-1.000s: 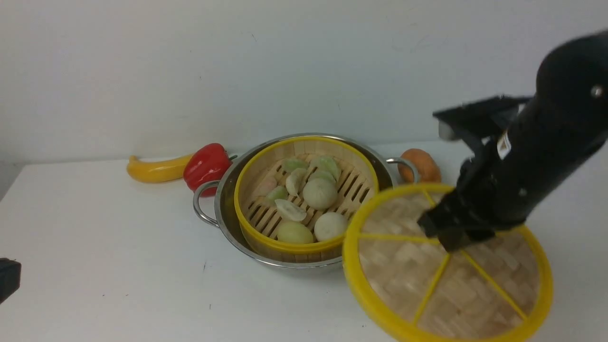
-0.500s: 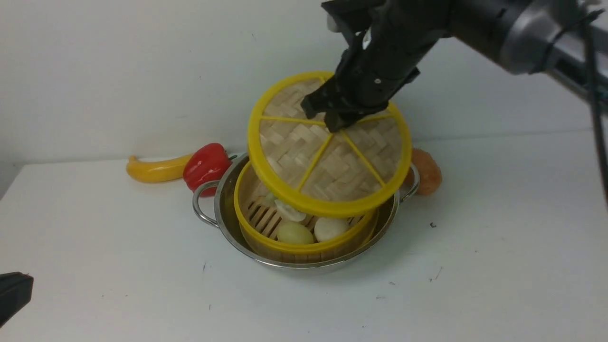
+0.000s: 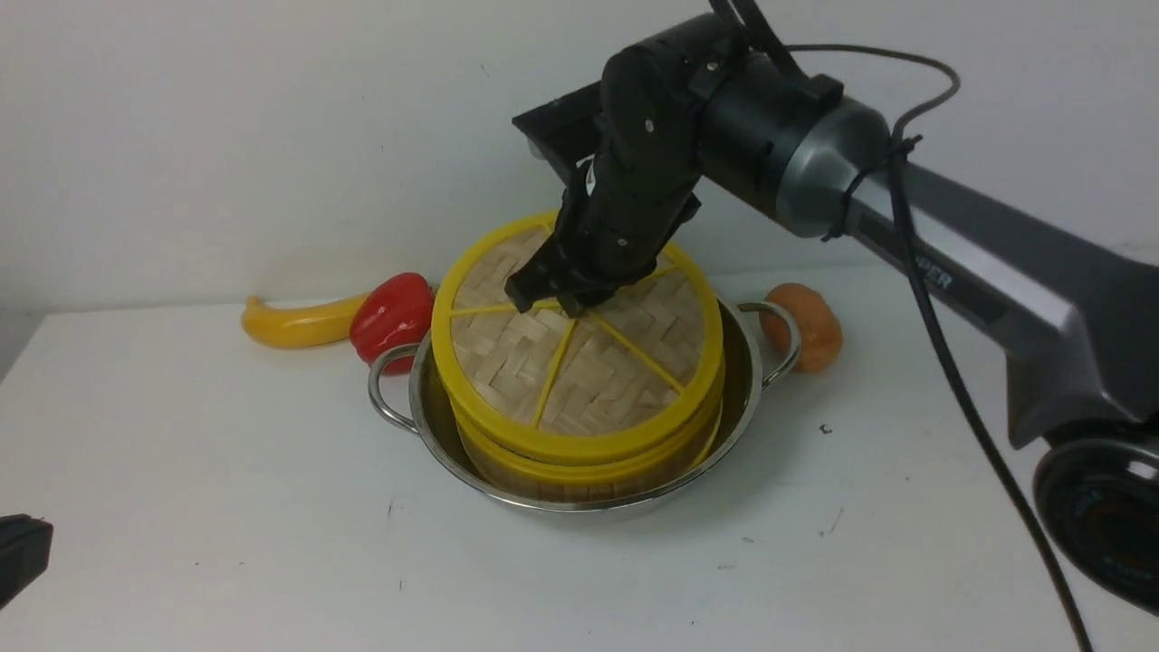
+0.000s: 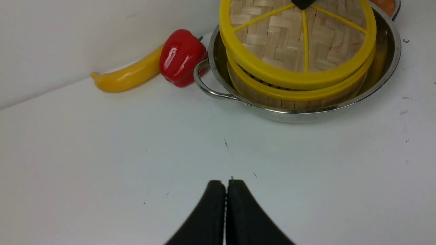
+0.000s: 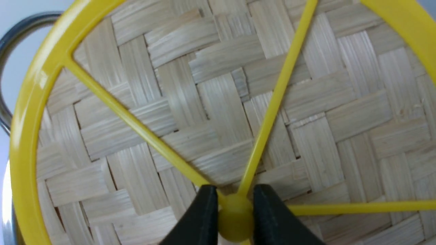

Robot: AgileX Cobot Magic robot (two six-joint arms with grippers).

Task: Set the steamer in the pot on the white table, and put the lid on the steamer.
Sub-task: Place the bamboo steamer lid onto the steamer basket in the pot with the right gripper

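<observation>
The steel pot (image 3: 412, 398) stands on the white table (image 3: 226, 507) with the steamer (image 3: 579, 466) inside it. The lid (image 3: 579, 371) sits on top of the steamer and hides its contents. In the left wrist view the lid (image 4: 272, 44) rests slightly tilted, with a thin gap above the steamer (image 4: 293, 95) rim. My right gripper (image 3: 548, 299) is shut on the lid's yellow centre knob (image 5: 235, 217), seen close in the right wrist view over the lid (image 5: 218, 102). My left gripper (image 4: 226, 185) is shut and empty, high over the table's front left edge, well away from the pot (image 4: 299, 114).
A red toy pepper (image 3: 394, 312) and a yellow banana-shaped toy (image 3: 294, 326) lie behind the pot's left handle. An orange potato-like toy (image 3: 810, 321) lies behind the right handle. My right arm (image 3: 951, 254) reaches in from the right above the table.
My right gripper carried the lid from the front right, up and over the pot, then lowered it onto the steamer. The dumplings are now covered. The left arm barely moved.
</observation>
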